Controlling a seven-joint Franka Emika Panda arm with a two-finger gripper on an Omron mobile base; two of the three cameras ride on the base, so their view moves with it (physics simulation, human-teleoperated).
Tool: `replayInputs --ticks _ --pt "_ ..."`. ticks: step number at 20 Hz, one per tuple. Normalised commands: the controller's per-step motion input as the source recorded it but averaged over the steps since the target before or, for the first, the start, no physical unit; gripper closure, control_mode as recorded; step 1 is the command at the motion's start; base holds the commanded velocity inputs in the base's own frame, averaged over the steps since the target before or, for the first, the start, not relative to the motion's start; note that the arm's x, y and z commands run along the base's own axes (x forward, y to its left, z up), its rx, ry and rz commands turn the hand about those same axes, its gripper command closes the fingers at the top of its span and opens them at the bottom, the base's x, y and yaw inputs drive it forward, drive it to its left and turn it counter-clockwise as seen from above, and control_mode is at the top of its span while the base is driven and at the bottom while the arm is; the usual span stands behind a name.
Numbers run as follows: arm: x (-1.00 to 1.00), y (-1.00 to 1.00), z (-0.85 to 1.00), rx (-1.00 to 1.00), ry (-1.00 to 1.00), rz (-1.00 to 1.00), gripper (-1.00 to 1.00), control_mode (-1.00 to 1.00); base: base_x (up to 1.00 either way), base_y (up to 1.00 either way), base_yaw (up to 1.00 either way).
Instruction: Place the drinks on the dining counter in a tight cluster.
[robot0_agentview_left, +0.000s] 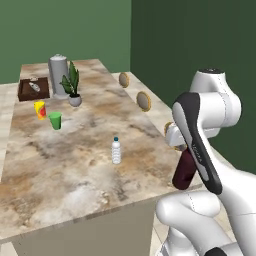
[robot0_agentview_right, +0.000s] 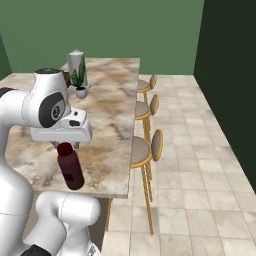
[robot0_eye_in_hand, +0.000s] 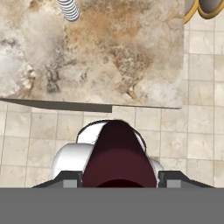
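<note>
Maroon bottle in gripper, water bottle on dining counter

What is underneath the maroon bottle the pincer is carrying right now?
In the hand view, the maroon bottle hangs over beige floor tiles and the robot's white base, just short of the dining counter edge. The bottle's own body hides what lies directly beneath it.

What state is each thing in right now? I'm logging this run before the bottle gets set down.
gripper: shut on the maroon bottle.
maroon bottle: held by its top, hanging slightly tilted beside the counter's near corner.
water bottle: upright on the dining counter, capped.
green cup: upright.
yellow-and-red cup: upright beside the green cup.
potted plant: upright.
</note>
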Motion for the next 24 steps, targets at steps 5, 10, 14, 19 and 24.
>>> replayInputs --ticks 5,10,14,19,24 --pt "0.0 0.0 0.0 0.0 0.0 0.0 1.0 1.0 0.0 0.0 0.01" --pt "0.0 0.0 0.0 0.0 0.0 0.0 1.0 1.0 0.0 0.0 0.0" --pt "0.0 0.0 0.0 0.0 0.0 0.0 1.0 1.0 0.0 0.0 0.0" --pt "0.7 0.06 0.0 0.0 0.0 0.08 1.0 -1.0 0.0 0.0 0.0" --pt "0.89 0.06 0.0 0.0 0.07 0.14 1.0 -1.0 0.0 0.0 0.0"
